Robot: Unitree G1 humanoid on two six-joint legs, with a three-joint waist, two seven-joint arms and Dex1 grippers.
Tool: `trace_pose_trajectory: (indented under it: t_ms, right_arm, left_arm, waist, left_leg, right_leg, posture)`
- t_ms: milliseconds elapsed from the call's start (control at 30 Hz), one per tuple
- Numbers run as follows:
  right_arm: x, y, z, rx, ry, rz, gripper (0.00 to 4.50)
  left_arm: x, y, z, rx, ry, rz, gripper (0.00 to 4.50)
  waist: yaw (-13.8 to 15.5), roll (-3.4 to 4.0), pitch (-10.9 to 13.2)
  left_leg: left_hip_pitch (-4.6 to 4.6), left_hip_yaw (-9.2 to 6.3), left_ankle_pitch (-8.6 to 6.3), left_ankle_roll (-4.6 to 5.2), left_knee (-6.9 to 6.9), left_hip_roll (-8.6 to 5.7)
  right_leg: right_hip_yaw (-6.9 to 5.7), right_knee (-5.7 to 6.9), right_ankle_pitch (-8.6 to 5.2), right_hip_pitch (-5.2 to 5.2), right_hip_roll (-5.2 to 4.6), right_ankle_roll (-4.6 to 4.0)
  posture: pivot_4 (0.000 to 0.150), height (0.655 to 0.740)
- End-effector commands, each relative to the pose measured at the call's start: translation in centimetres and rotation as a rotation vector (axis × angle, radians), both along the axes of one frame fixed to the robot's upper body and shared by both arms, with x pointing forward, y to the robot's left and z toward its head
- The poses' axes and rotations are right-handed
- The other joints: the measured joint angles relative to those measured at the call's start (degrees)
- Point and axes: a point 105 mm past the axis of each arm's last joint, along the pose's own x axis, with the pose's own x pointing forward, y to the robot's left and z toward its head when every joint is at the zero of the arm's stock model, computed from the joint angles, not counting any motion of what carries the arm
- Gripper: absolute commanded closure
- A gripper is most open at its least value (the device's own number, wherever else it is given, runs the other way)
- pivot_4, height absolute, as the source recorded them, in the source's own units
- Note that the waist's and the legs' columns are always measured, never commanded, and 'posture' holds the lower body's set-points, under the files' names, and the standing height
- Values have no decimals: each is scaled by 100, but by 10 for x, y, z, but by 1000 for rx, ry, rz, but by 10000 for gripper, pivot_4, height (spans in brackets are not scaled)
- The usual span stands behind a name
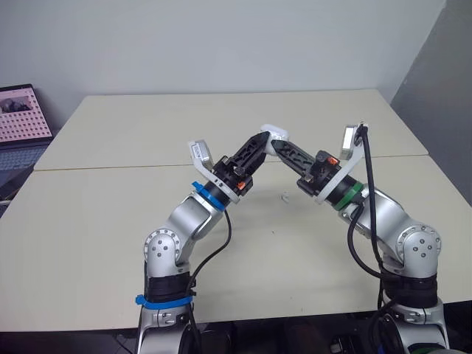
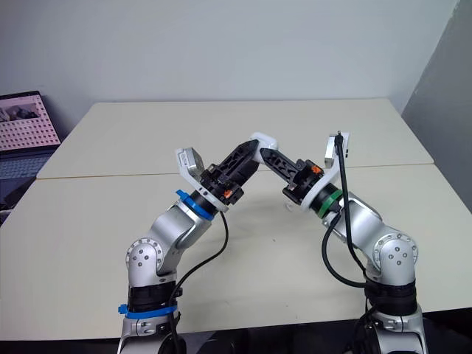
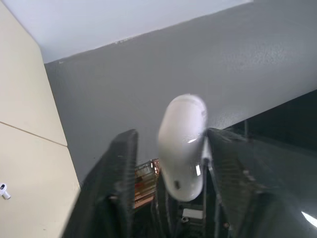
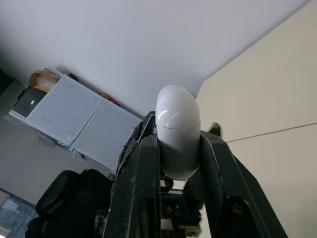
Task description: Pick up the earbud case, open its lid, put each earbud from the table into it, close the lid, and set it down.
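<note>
Light: bright and even, coming from above.
Shadows: soft and faint on the counter (image 1: 110, 243).
Shine: small white spots on the earbud case (image 4: 177, 130).
Blur: in the left wrist view the earbud case and the black fingers (image 3: 119, 168) look fuzzy.

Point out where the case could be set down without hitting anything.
Wide bare table left of the left gripper, right of the right gripper, and beyond the raised earbud case. Crowded spot: mid-table between the forearms, where an earbud lies.
</note>
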Motion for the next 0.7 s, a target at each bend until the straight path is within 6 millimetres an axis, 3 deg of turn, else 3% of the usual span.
trace_pose_trajectory:
  t_ms: [33, 100, 600, 700]
  right_arm:
    - [-5, -1, 12, 24, -50, -1, 38218]
    - [-4, -1, 12, 26, -48, -2, 38217]
    - [2, 1, 16, 47, -58, -3, 38217]
    - [1, 0, 19, 64, -60, 5, 28172]
  left_arm:
    - [-5, 1, 16, -45, -54, -18, 33869]
    - [-5, 1, 17, -47, -58, -19, 35985]
    - [-5, 3, 20, -53, -61, -37, 35986]
    - [-3, 4, 20, -56, -56, -30, 35986]
  waist:
    - [0, -1, 1]
    - [1, -2, 1]
    - [2, -7, 4]
    - [2, -10, 6]
  left_leg:
    - [0, 3, 0, 0, -1, 0]
    - [0, 5, 0, 0, -1, 0]
    - [-2, 21, -1, 2, -6, 2]
    - [-3, 28, -2, 3, -6, 2]
  right_leg:
    - [3, 0, 0, -3, 0, 0]
    - [4, 0, 0, -3, 0, 0]
    - [21, -1, 0, -14, 0, 2]
    - [27, -1, 1, -18, 0, 3]
  posture:
    - [1500, 7400]
    - [1500, 7400]
    - [1500, 7400]
    - [1500, 7400]
